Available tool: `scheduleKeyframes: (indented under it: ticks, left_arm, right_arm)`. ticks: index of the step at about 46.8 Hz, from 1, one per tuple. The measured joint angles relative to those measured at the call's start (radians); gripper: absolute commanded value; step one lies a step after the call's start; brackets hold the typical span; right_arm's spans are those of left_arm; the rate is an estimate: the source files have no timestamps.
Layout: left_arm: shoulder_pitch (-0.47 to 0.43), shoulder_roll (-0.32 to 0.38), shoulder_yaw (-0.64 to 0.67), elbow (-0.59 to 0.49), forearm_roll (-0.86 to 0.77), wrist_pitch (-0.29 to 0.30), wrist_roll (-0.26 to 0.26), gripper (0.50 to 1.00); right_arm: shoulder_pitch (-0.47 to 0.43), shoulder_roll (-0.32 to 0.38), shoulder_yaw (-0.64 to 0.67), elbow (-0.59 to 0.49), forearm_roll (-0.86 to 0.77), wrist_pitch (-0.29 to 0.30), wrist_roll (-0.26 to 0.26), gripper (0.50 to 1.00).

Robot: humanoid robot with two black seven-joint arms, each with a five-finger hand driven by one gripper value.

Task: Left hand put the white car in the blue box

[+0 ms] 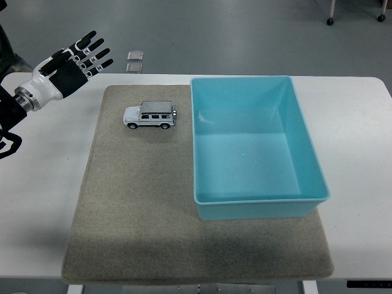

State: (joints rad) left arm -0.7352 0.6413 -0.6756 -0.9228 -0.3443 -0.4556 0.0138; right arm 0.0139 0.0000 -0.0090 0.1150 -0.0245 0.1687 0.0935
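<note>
A small white toy car (149, 115) stands on its wheels on a beige mat (135, 202), its side toward me, just left of the blue box (254, 196). The blue box is an empty light-blue plastic bin on the mat's right half. My left hand (73, 64) is raised at the upper left, over the table's far left corner, fingers spread and holding nothing. It is well to the left of the car and apart from it. My right arm does not show.
The mat lies on a white table (37, 196). Two small grey squares (135, 61) lie on the floor past the table's far edge. A wheeled leg (331, 18) stands at the top right.
</note>
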Motion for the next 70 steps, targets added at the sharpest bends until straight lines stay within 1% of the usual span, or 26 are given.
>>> scheduleKeyframes:
  ticks: [4, 17, 22, 27, 31, 33, 36, 43, 48, 52, 55, 59, 63, 68, 70]
  left_arm:
    - [-0.004, -0.001, 0.0, -0.001, 0.0, 0.01, 0.0, 1.0]
    - [-0.008, -0.001, 0.006, 0.001, 0.0, 0.01, -0.006, 1.0]
    - [-0.02, -0.005, 0.0, 0.02, -0.003, 0.018, -0.01, 1.0]
    - [-0.038, -0.018, 0.001, 0.035, -0.002, 0.013, -0.032, 1.0]
    - [-0.042, -0.019, 0.009, 0.039, 0.007, 0.005, -0.065, 1.0]
    - [-0.044, -0.018, 0.009, 0.039, 0.036, 0.001, -0.085, 1.0]
    - [-0.054, -0.014, 0.01, 0.039, 0.148, -0.012, -0.123, 1.0]
    - [-0.073, -0.018, -0.004, 0.038, 0.554, -0.016, -0.233, 1.0]
    - [-0.078, -0.02, -0.003, 0.034, 0.792, -0.005, -0.307, 0.999]
    - [-0.088, -0.021, 0.003, 0.027, 0.977, 0.008, -0.355, 0.999]
    - [-0.089, -0.022, 0.008, 0.019, 1.107, 0.035, -0.384, 0.999]
    - [-0.083, -0.023, 0.013, -0.011, 1.284, 0.111, -0.418, 0.999]
    - [-0.079, -0.027, 0.033, -0.037, 1.426, 0.174, -0.425, 0.992]
    - [-0.092, -0.031, 0.097, -0.045, 1.598, 0.222, -0.427, 0.988]
    - [-0.1, -0.032, 0.123, -0.047, 1.671, 0.251, -0.427, 0.988]
  right_arm:
    - [-0.001, 0.0, 0.0, 0.0, 0.0, 0.0, 0.0, 0.936]
    - [0.0, 0.0, 0.0, 0.0, 0.0, 0.0, 0.0, 0.936]
    - [0.0, 0.0, 0.0, 0.0, 0.0, 0.0, 0.0, 0.936]
    - [0.0, 0.0, 0.0, 0.0, 0.0, 0.0, -0.001, 0.936]
    - [0.0, 0.0, 0.0, 0.0, 0.0, 0.0, -0.001, 0.936]
    - [0.0, 0.0, 0.0, 0.0, 0.0, 0.0, -0.001, 0.936]
    - [0.0, 0.0, 0.0, 0.0, 0.0, 0.0, -0.001, 0.936]
    - [0.0, 0.0, 0.0, 0.0, 0.0, 0.0, 0.0, 0.936]
    - [0.0, 0.0, 0.0, 0.0, 0.0, 0.0, 0.0, 0.936]
    - [0.0, 0.0, 0.0, 0.0, 0.0, 0.0, 0.0, 0.936]
    - [0.0, 0.0, 0.0, 0.0, 0.0, 0.0, 0.0, 0.936]
    - [0.0, 0.0, 0.0, 0.0, 0.0, 0.0, -0.001, 0.936]
    - [0.0, 0.0, 0.0, 0.0, 0.0, 0.0, -0.001, 0.936]
    - [0.0, 0.0, 0.0, 0.0, 0.0, 0.0, 0.0, 0.936]
    - [0.0, 0.0, 0.0, 0.0, 0.0, 0.0, 0.0, 0.936]
